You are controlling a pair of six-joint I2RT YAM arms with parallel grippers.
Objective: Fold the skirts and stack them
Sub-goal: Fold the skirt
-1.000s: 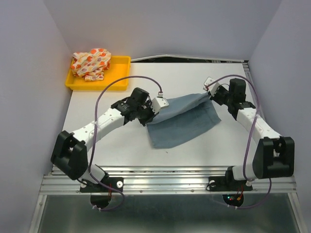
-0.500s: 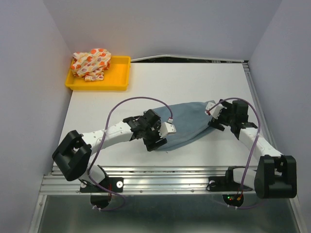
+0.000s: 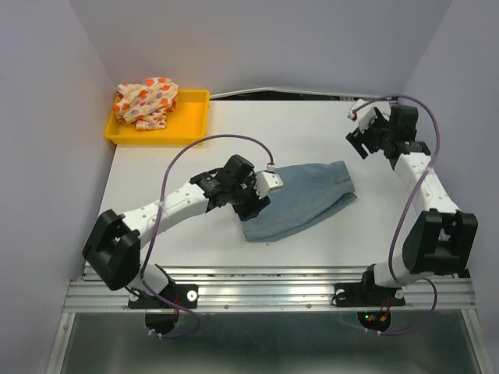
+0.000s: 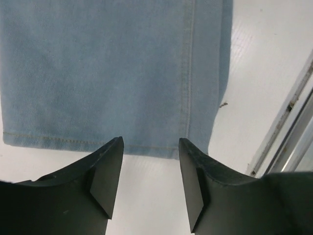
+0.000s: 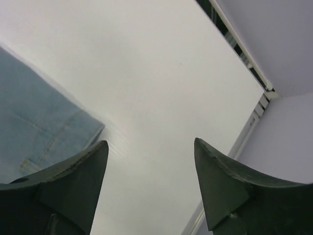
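Step in hand: folding of the first garment, judged to be partway done.

Denim skirt: it is lying flat on the table, just toward 6 o'clock of the table's middle, its long axis running from about 8 o'clock to 2 o'clock. It is presenting as a plain tapered panel with no buttons or pockets showing, so it is probably lying folded or face down. I cannot tell how many layers there are.

Left gripper: it is hovering over the skirt's 8 o'clock end. In the left wrist view the left gripper is standing with its jaws moderately apart and nothing between them, and the stitched hem is lying just beyond the fingertips.

Right gripper: it is sitting well apart from the cloth, toward 2 o'clock. In the right wrist view the right gripper is gaping wide and carrying nothing, with bare table beneath and only a corner of denim showing at the 9 o'clock edge.

Spotted skirt: it is lying bunched in the yellow tray at 10 o'clock, not being handled.

Next move, in my judgement: either a further fold of the denim or squaring it up. Both claws would need to be coming down on matching edges, pinching every layer, and carrying the cloth across evenly. After that the spotted skirt is waiting to be fetched, spread, folded and stacked with the denim.
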